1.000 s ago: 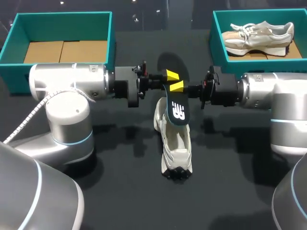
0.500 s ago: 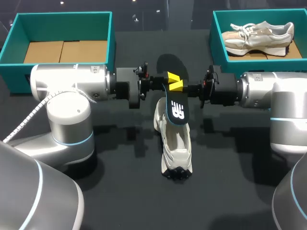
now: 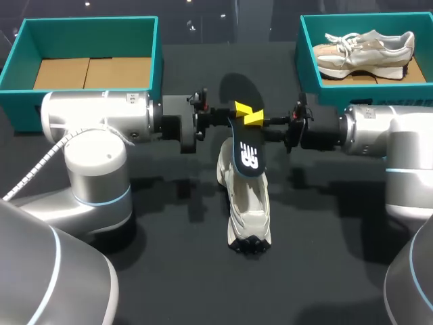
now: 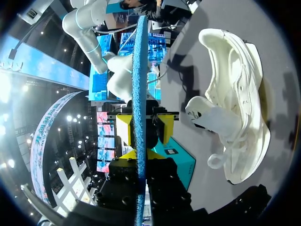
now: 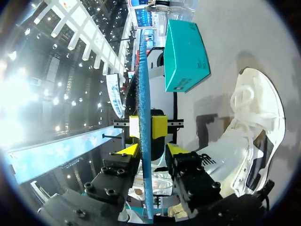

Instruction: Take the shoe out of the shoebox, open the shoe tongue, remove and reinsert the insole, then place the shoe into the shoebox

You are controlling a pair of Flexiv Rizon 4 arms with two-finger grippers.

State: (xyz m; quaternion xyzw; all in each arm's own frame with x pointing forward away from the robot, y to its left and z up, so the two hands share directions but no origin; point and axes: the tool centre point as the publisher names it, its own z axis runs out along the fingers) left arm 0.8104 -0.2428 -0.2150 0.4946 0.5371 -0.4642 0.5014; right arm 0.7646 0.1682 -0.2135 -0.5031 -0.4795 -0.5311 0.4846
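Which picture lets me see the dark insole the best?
The head view. There the insole shows its whole broad dark face with the white mark, tilted up over the white shoe. Both wrist views catch the insole edge-on, so it is only a thin blue strip.

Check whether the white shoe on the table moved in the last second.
No. The white shoe holds its spot in the middle of the table.
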